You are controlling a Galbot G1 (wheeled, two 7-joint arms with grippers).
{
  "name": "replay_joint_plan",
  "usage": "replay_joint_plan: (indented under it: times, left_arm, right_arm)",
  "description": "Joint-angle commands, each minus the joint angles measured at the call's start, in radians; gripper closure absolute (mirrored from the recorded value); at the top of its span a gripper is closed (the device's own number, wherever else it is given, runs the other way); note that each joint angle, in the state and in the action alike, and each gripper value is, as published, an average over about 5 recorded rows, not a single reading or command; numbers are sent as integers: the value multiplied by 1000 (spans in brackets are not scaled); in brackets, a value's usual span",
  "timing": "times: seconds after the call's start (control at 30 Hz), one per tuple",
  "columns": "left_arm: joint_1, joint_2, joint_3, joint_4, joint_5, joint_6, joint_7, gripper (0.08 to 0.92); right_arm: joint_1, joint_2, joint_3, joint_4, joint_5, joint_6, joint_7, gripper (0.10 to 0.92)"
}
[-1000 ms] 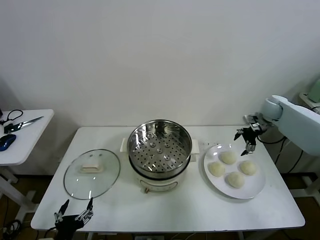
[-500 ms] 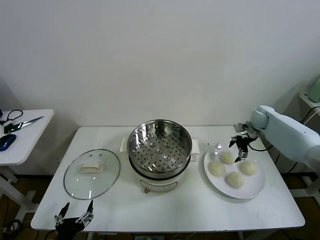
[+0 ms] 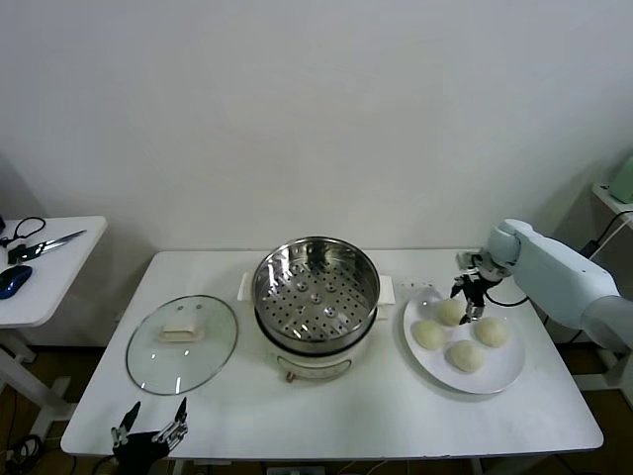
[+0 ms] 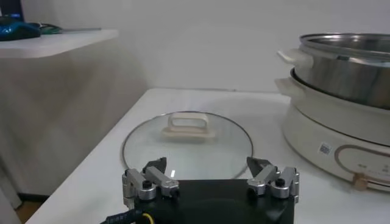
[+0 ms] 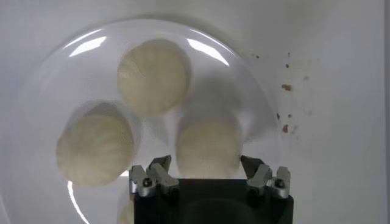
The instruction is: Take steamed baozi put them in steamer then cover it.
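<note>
Four cream-white baozi lie on a white plate at the table's right. My right gripper hangs over the rearmost baozi. In the right wrist view that baozi sits between the two fingers, which stand apart close to its sides; my right gripper is open. Two more baozi lie beyond it. The steel steamer stands empty at the table's middle on its cream pot base. The glass cover lies flat to its left. My left gripper waits open at the front left edge, facing the cover.
A side table at the far left holds scissors and a blue mouse. The steamer rises beside the cover in the left wrist view. Small brown specks mark the tabletop past the plate's rim.
My right gripper has come down over the rearmost baozi. The left arm has stayed put.
</note>
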Motion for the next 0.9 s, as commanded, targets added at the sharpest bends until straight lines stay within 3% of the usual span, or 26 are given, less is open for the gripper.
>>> replay_joint_plan:
  times: [0.03,0.23,0.43,0.67,0.9]
  left_arm:
    - [1,0,3,-1,3,1,0,177]
    - [8,0,7,-6,11,-4,0,177]
    - [16,-2,9,-15,17,-9,1,177]
    - [18,2,9,-27,20,-9,0,177]
    - [15,10,12,-29,26,-7,-1,177]
  right_arm:
    - [-13,14,22,-18,-17,0,21,331]
    - [-8,8,28,0,-12,22,16,347]
    - [112,-55,-47,113,18,80,-3,347]
    - [540,-129,-395,349,213,181,-48,347]
    - [924,-74,-618,669,318,378,-84,347]
